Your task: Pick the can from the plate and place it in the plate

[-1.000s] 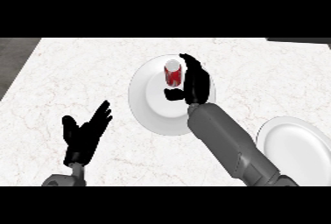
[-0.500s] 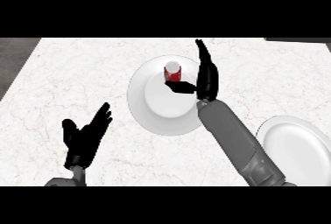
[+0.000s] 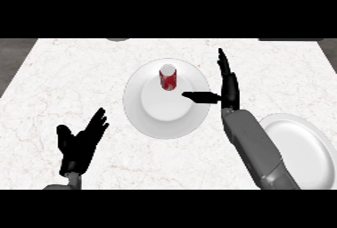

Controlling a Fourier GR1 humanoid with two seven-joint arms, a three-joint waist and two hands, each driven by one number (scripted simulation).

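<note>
The can, red with a pale top, is standing upright in the upper part of the middle plate, a white round plate lying at the centre of the frame on the marbled white counter. The can is sitting inside the plate's inner well, close to its upper rim, and nothing is touching it.

The right hand is showing just right of that plate, in the upper right of centre. Its fingers are pointing straight up toward the top of the frame, held flat and together, while the thumb is sticking out to the left over the plate's right edge. The hand is spread open and is holding nothing. The can is lying to the left of this hand and slightly above the thumb tip, with a clear strip of white plate between them; the thumb is pointing toward the space just below the can. The grey right forearm is running down from the hand to the lower right of the frame.

A second white plate is lying at the right edge, partly hidden by that forearm.

The left hand is resting in the lower left of the frame, open with fingers up, well apart from the can and both plates.
</note>
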